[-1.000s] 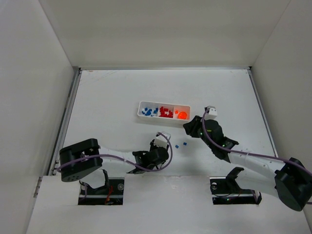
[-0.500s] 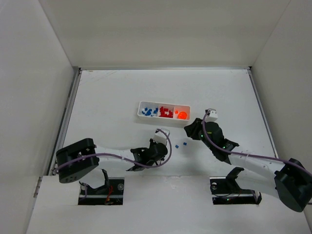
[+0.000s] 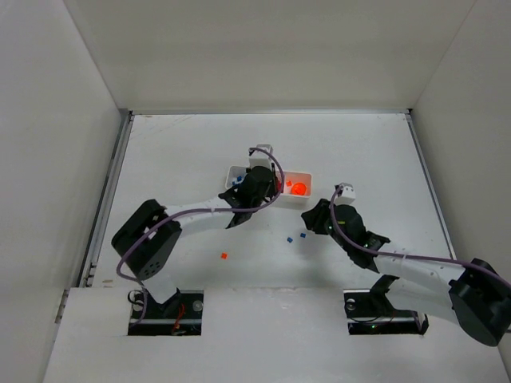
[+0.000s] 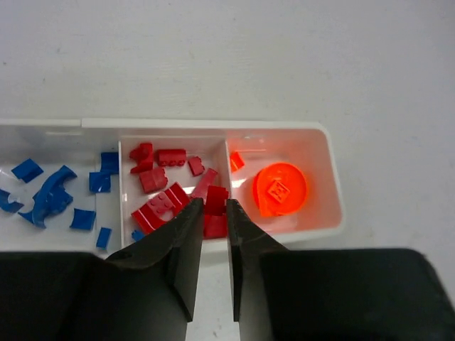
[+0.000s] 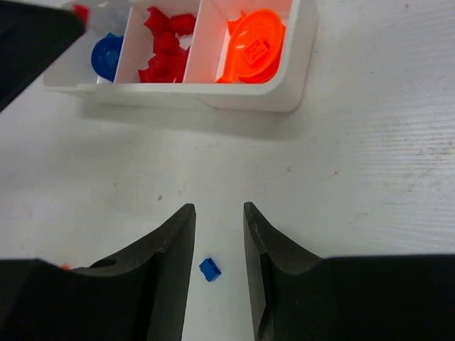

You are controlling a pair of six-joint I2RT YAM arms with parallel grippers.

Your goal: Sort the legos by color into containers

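Observation:
The white container tray (image 4: 334,206) lies across the left wrist view, with blue legos (image 4: 50,199) in its left compartment, red legos (image 4: 156,177) in the middle one and a round orange piece (image 4: 279,190) in the right one. My left gripper (image 4: 215,206) hovers over the middle compartment, shut on a small red lego (image 4: 216,196) at its fingertips. My right gripper (image 5: 217,209) stands open just in front of the tray (image 5: 284,99), and a tiny blue lego (image 5: 210,269) lies on the table between its fingers. In the top view the left gripper (image 3: 270,185) covers the tray's middle.
Loose on the table in front of the tray (image 3: 308,177) lie two blue bricks (image 3: 288,238) (image 3: 303,234) and one orange brick (image 3: 223,256). The right gripper (image 3: 309,214) is just behind the blue ones. White walls enclose the table on three sides.
My left arm has swung from the table's near middle up and back to above the tray, carrying the red brick. An orange brick now shows where it was. The right gripper shifted slightly nearer.

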